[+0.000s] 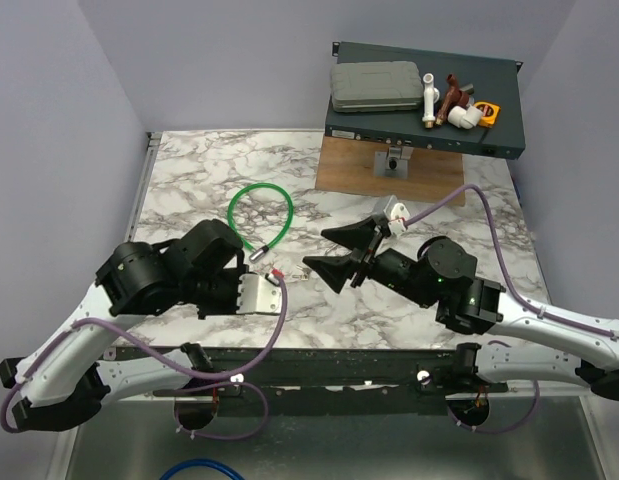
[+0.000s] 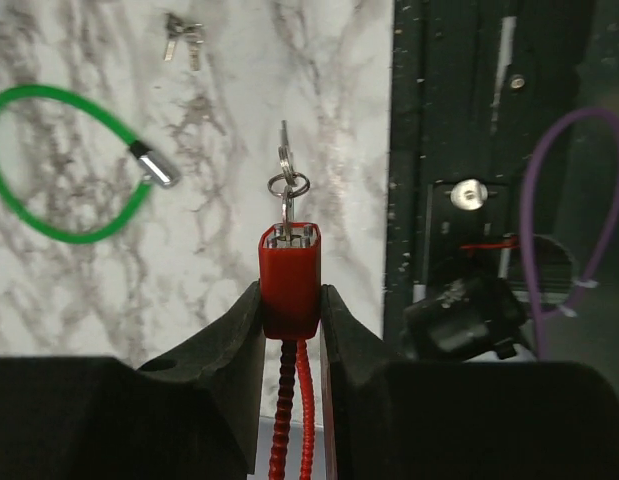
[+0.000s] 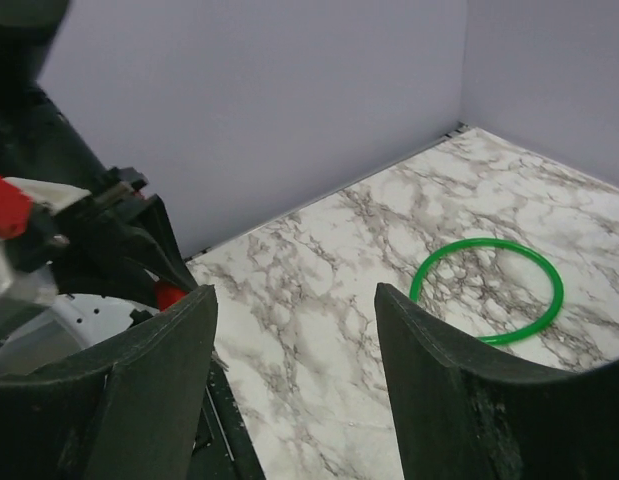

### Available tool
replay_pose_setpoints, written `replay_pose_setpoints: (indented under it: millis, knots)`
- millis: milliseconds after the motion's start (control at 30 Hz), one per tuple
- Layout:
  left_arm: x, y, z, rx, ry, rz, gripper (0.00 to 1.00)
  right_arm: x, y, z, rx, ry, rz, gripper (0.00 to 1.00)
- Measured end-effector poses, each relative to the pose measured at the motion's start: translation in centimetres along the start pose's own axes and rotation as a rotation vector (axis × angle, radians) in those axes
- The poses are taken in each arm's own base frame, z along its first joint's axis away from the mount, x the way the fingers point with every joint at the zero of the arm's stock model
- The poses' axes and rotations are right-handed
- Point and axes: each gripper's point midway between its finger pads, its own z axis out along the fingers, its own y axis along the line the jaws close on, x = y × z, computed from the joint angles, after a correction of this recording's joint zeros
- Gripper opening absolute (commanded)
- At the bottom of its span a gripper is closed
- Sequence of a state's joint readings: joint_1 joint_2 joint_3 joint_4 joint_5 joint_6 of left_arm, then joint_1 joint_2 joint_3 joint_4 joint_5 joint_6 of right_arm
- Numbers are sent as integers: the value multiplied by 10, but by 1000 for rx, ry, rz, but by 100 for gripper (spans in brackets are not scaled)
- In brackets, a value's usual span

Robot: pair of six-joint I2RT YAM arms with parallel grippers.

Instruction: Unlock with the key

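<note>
My left gripper (image 2: 289, 295) is shut on the red body (image 2: 289, 280) of a cable lock. The small metal key and its ring (image 2: 286, 175) stick out past the fingertips, and the red cord (image 2: 289, 400) runs back between the fingers. In the top view the left gripper (image 1: 272, 280) holds it well above the table's front left part. My right gripper (image 1: 315, 249) is open and empty, facing the left one from close by; it is also open in its wrist view (image 3: 294, 295). The green cable loop (image 1: 260, 215) with a silver end (image 2: 157, 168) lies behind them. No brass padlock shows.
A second small bunch of keys (image 2: 184, 42) lies on the marble. A dark flat box (image 1: 424, 130) at the back right carries a grey case (image 1: 376, 87) and pipe fittings (image 1: 454, 103), with a wooden board (image 1: 389, 165) in front. Walls close the left and back.
</note>
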State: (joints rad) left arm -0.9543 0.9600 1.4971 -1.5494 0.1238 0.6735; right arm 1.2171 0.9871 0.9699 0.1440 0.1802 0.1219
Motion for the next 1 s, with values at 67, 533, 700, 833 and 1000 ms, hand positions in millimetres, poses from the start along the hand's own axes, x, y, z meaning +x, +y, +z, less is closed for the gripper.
replay_pose_setpoints:
  millis: [67, 533, 700, 833, 1000]
  knots:
    - [-1, -10, 9, 74, 10, -69, 0, 0, 5, -6, -35, -13, 8, 67]
    - [-29, -24, 20, 301, -155, -378, 0, 84, 38, -7, -235, 127, 125, 62]
    - [-30, -29, 19, 312, -166, -387, 0, 85, 54, 3, -324, 150, 163, 62]
    - [-26, -30, 19, 299, -166, -391, 0, 80, 65, 3, -389, 159, 181, 61]
    - [-19, -32, 17, 276, -166, -413, 0, 66, 77, 6, -456, 154, 192, 60]
